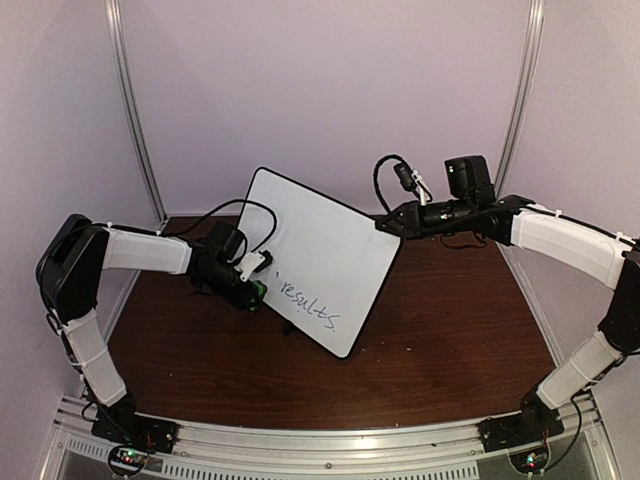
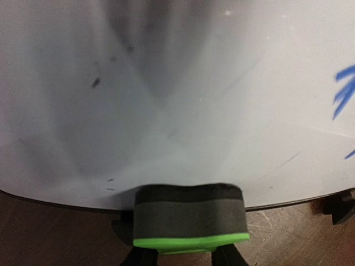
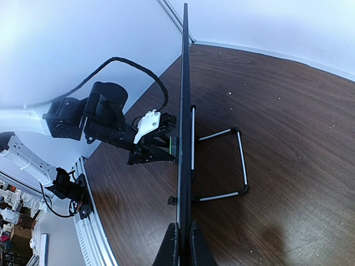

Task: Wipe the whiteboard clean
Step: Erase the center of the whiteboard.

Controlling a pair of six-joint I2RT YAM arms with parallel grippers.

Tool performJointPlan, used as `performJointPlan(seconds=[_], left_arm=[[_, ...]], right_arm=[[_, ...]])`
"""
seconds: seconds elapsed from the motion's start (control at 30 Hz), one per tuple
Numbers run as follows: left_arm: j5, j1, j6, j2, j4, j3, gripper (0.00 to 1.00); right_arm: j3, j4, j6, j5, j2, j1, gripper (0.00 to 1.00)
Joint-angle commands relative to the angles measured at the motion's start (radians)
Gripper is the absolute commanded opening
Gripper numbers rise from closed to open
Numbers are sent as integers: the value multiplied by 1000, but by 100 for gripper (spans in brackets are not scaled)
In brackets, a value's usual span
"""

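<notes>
Whiteboard (image 1: 325, 240) edge in R claw (image 3: 183, 233); eraser (image 2: 190, 216) prob. touching.

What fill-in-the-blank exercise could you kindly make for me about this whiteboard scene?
1. The left gripper holds an eraser with one bright ____ layer.
2. The right gripper clamps the whiteboard, which stands on a dark wooden ____.
3. The word written on the whiteboard is ____.
Missing words: green; table; results.
</notes>
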Motion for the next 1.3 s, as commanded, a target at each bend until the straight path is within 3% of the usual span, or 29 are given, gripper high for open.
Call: performJointPlan(seconds=[0.0,0.3,0.6,0.97,1.27], left_arm=[[27,11,-6,17,46,38,27],[-4,11,-104,-145,221,-30,22],[-141,28,-156,-89,358,-66,16],[-264,25,-142,-32,344,-48,14],[-166,-24,-109,-4,289,-18,14]], right_arm=[[-12,11,-25,-80,1,34,0],[-18,14,-23,-79,-2,34,0],[-25,15,-24,-78,-14,35,0],[-32,18,-21,-75,-16,37,0],[-20,15,-23,-77,-1,40,0]])
